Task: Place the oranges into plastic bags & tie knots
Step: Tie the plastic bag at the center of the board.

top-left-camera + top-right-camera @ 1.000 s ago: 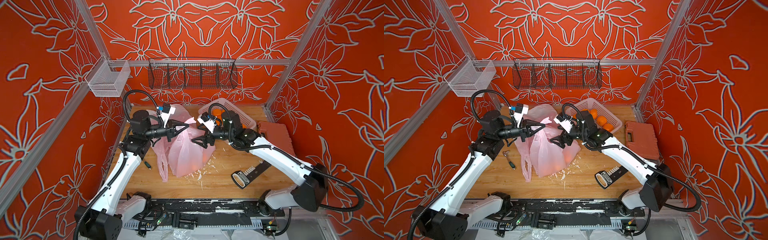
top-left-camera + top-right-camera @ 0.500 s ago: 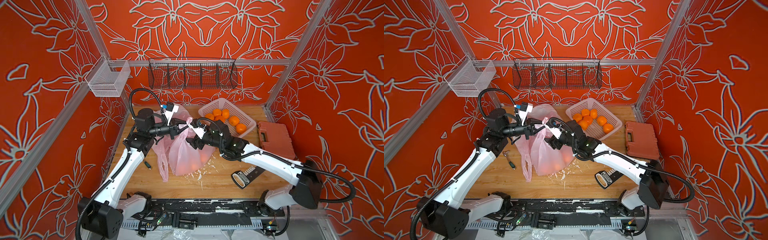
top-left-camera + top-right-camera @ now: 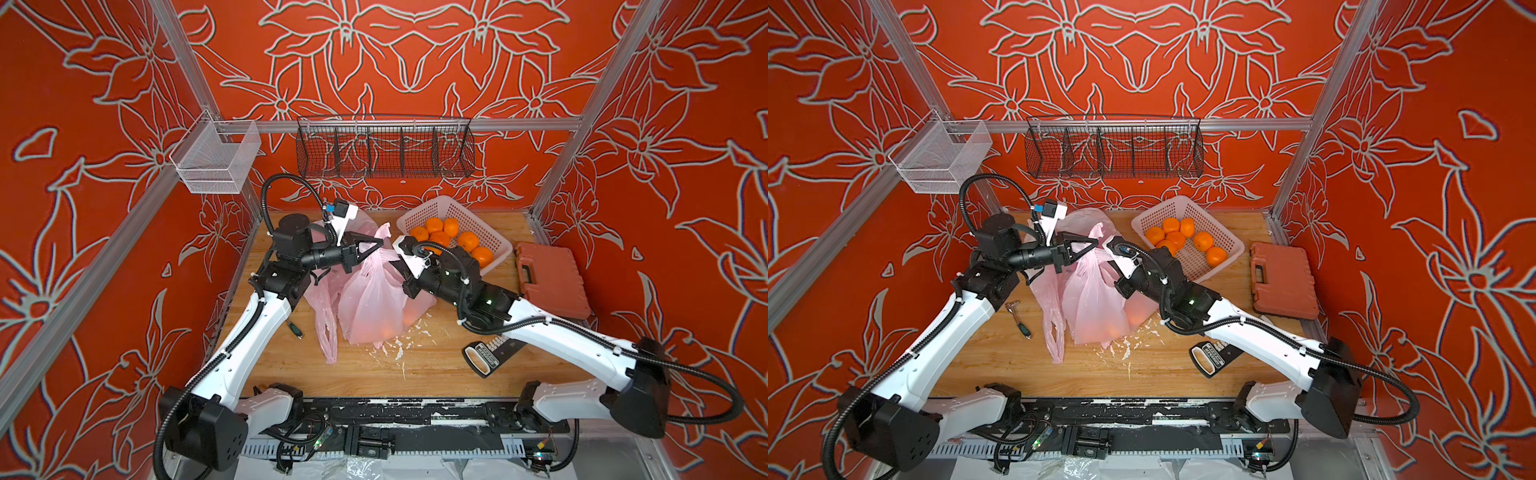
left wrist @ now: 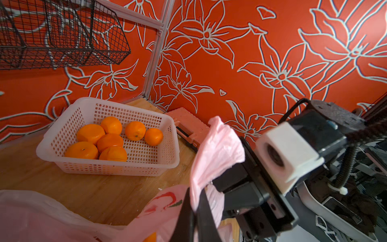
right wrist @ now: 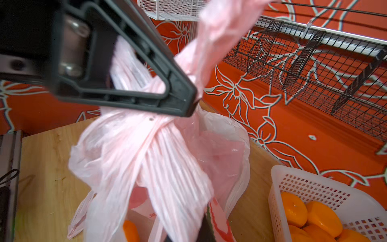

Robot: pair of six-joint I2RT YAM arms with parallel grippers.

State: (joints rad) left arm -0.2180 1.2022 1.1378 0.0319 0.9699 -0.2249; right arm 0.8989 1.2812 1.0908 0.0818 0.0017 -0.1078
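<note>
Inside the red flower-papered cell, on the wooden tabletop (image 3: 374, 374), the pink bag (image 3: 374, 299) stands just beside the white basket (image 3: 496, 243). That basket holds the loose oranges (image 3: 451, 239), and a few more show through the bag's thin skin. Your left gripper (image 3: 377, 245) stays clenched on the bag's bunched handle, and your right gripper (image 4: 215, 183), hanging open a moment ago, has swung in and pinched shut on the strap right next to it. With both straps held, I judge you are done filling this bag and ready to start crossing them for the knot.
</note>
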